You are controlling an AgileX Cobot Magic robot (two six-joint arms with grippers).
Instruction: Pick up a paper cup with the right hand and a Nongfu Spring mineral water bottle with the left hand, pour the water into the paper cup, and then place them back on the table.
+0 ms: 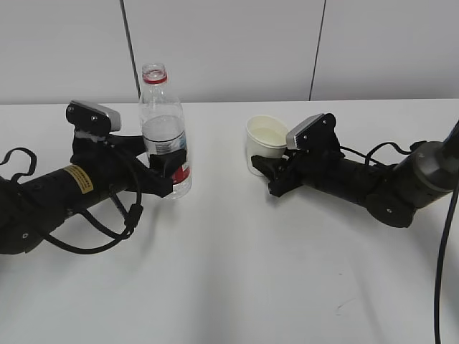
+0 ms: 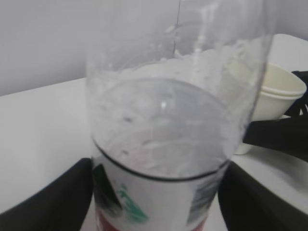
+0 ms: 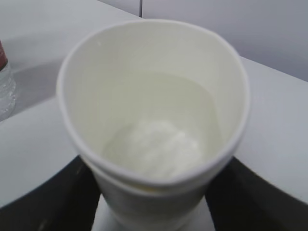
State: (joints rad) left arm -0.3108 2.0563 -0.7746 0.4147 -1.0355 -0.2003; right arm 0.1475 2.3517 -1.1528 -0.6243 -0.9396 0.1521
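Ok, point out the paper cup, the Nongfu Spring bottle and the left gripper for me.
paper cup point(image 3: 159, 120): right wrist view, inner wall.
Nongfu Spring mineral water bottle point(image 1: 162, 118): exterior view, clear body above the label.
left gripper point(image 1: 166, 170): exterior view, between its fingertips at the label.

The bottle label point(image 1: 180, 170) and yellow sticker point(image 1: 77, 180) print is unreadable.

Both arms are lying low, almost flat along the table. The left hand point(image 1: 159, 170) comes in from 9 o'clock, yellow sticker on its forearm, loose black cables looping under it, with its fingers point(image 2: 45, 204) clamped either side of the bottle point(image 1: 165, 132). The right hand point(image 1: 267, 166) reaches in from 3 o'clock, elbow bent, its fingers point(image 3: 43, 202) pinching the cup point(image 1: 264, 142) around its lower part.
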